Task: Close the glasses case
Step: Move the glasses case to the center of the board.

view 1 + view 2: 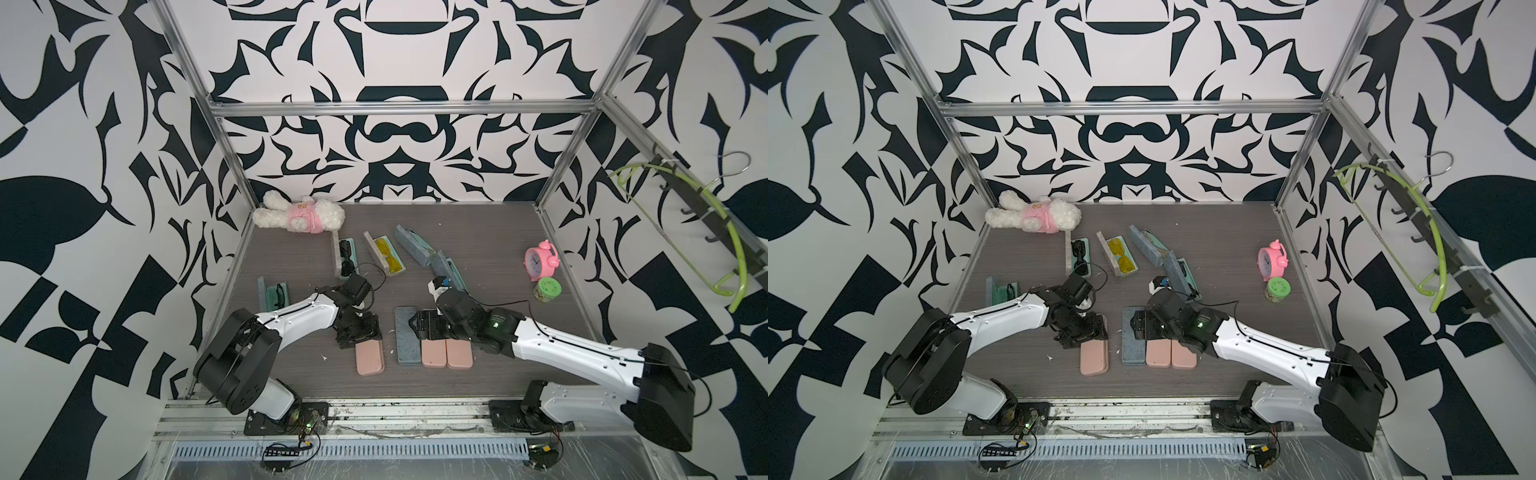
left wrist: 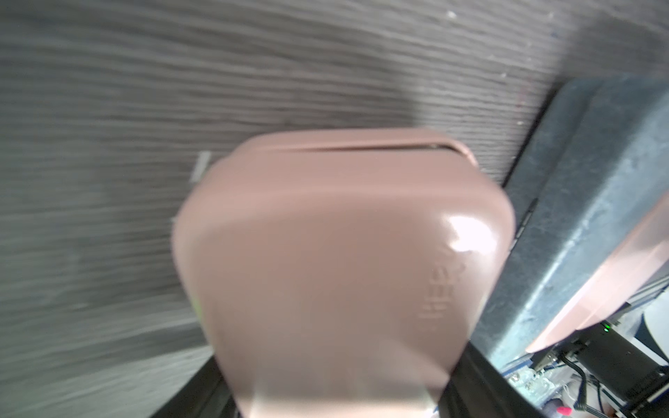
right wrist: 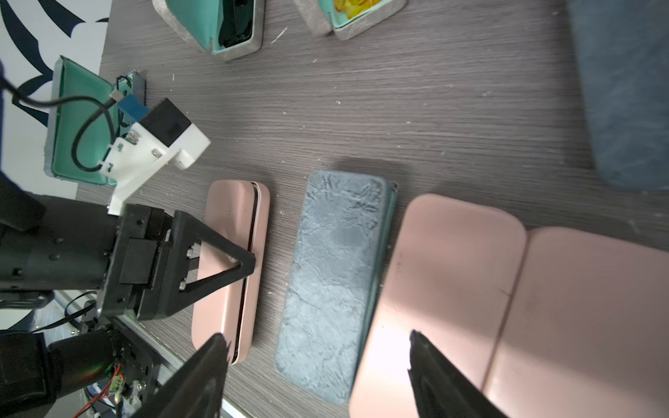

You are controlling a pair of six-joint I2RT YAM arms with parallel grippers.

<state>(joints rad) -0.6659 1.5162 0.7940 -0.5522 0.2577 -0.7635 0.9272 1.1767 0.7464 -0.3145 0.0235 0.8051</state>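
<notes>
**While the pink case gapes, the left arm has the reach**

Since the pink case (image 1: 369,357) lies flat on the table (image 1: 478,232) with its long axis running from the far side toward the arm bases, it stretches away from your left end effector (image 1: 363,336) toward the near edge. That end effector sits at the case's far end, jaws set wide and astride its width: one finger (image 3: 246,261) lies along the long side that carries the slit (image 3: 256,217), and the left wrist view shows the case filling the space between the fingers. Whether they pinch it or only flank it, you cannot tell. The slit reads as a lid not fully down, so treat this as the case to shut. The press probably has to come from above, near that open long side, not across the width.

Your right end effector (image 3: 318,338) hangs with jaws wide apart and nothing between them, about over the grey case (image 1: 406,336), which lies parallel to the pink case and between it and the right arm. The left arm is plainly the nearer. Just past the grey case a pink pair (image 1: 446,353) lies edge to edge; two shut cases or one laid open face down, you cannot settle from here.
</notes>
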